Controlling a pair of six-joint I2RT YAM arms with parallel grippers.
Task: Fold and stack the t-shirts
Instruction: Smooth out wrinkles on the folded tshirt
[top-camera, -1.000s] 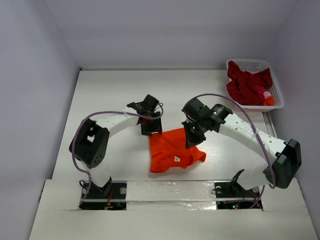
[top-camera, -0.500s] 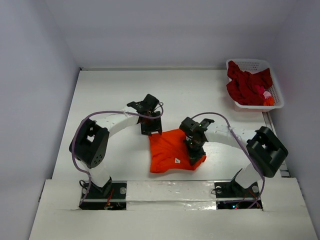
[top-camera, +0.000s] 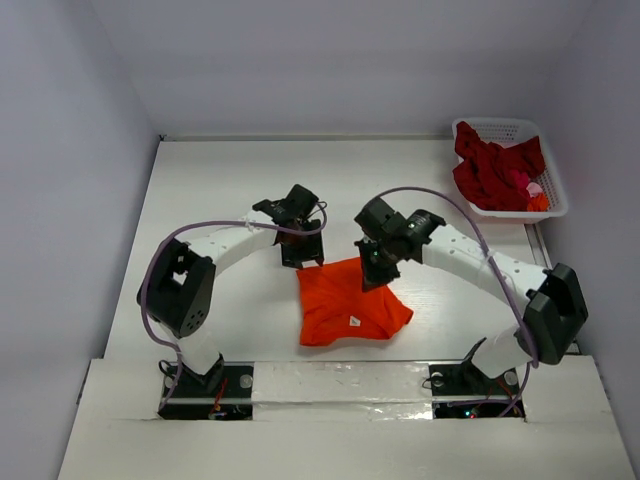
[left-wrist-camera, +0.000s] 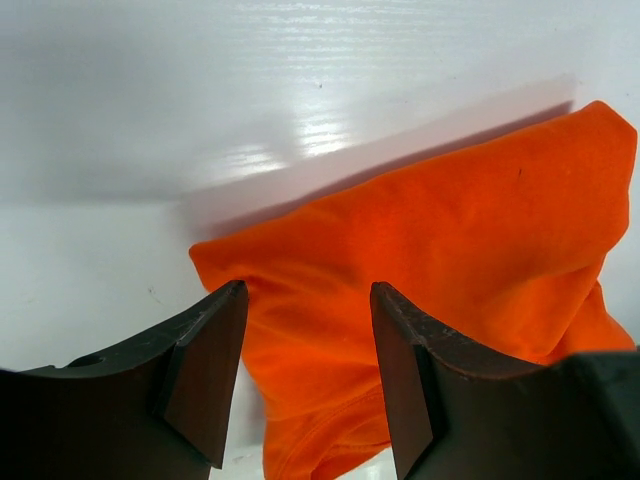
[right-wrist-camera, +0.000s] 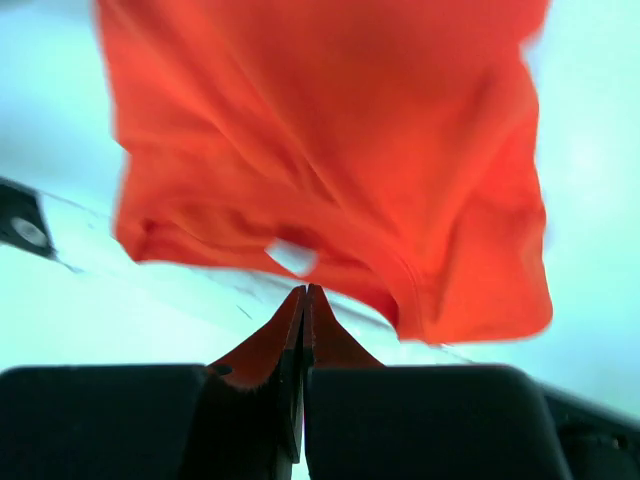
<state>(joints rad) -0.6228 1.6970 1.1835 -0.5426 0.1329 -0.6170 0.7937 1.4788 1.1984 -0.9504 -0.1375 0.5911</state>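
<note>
Orange t-shirt (top-camera: 345, 300): likely light, limp, crease-prone; best taken at corners. Left claw (left-wrist-camera: 308, 290) apart over one corner; right claw (right-wrist-camera: 303, 295) pressed together, seemingly empty.

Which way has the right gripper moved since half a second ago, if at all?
Yes. The right gripper has moved away from the table's near edge and slightly left, back to the orange t-shirt's far edge.

Top: high, looking down — orange shirt (top-camera: 345, 305) mid-frame.
Left wrist: close above the shirt's far-left corner.
Right wrist: close, facing it from the far side.
Shared: the shirt — all three.
</note>
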